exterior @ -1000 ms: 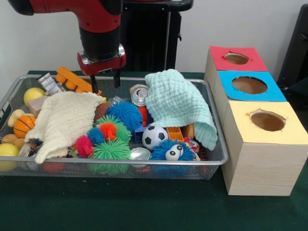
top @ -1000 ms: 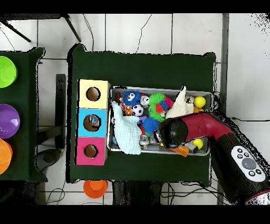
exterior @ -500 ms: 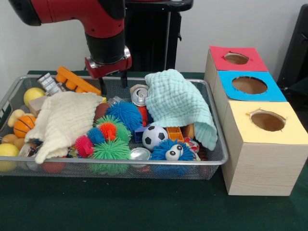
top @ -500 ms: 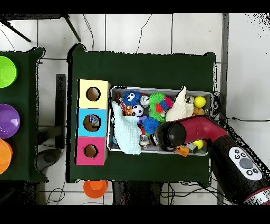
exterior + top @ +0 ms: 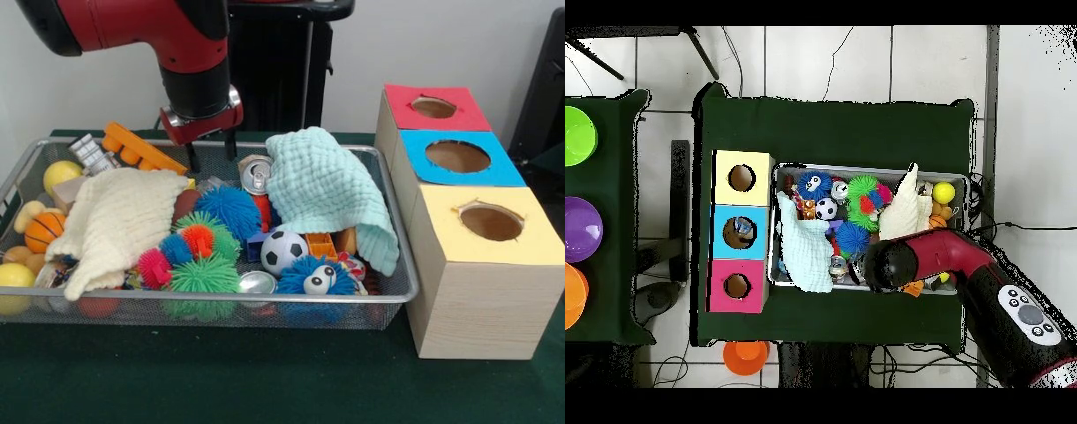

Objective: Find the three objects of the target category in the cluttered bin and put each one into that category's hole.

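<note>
Front view | gripper (image 5: 212,150) hangs over bin (image 5: 402,283) rear, beside can (image 5: 256,175) | jaws parted, holding nothing

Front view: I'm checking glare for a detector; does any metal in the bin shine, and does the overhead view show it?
Front view: the can top and a round metal lid catch pale highlights. Overhead view: the arm covers part of the bin, and no glare stands out.

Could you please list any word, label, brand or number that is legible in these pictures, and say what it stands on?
No text can be read anywhere.
Drink can: only its top shows; no legible print.
Arm's button panel: marks too small to read.
Three sorting boxes: plain coloured tops, no labels.
</note>
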{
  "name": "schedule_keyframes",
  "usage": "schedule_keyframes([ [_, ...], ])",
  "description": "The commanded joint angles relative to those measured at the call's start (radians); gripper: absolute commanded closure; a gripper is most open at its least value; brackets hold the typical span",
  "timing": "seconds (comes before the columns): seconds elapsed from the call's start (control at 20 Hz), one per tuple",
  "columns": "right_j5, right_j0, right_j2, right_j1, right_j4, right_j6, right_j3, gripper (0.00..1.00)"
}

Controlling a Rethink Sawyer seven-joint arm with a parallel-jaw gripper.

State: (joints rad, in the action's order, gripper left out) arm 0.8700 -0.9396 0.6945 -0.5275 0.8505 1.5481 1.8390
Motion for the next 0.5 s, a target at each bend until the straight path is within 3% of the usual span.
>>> schedule_keyframes([
  [0.05, -0.105, -0.021, 0.032, 0.022, 0.114, -0.263, 0.016, 0.00],
  [0.35, -0.131, -0.026, 0.010, 0.024, 0.186, -0.261, -0.007, 0.00],
  [0.5, -0.166, -0.014, 0.015, 0.058, 0.207, -0.235, -0.041, 0.00],
])
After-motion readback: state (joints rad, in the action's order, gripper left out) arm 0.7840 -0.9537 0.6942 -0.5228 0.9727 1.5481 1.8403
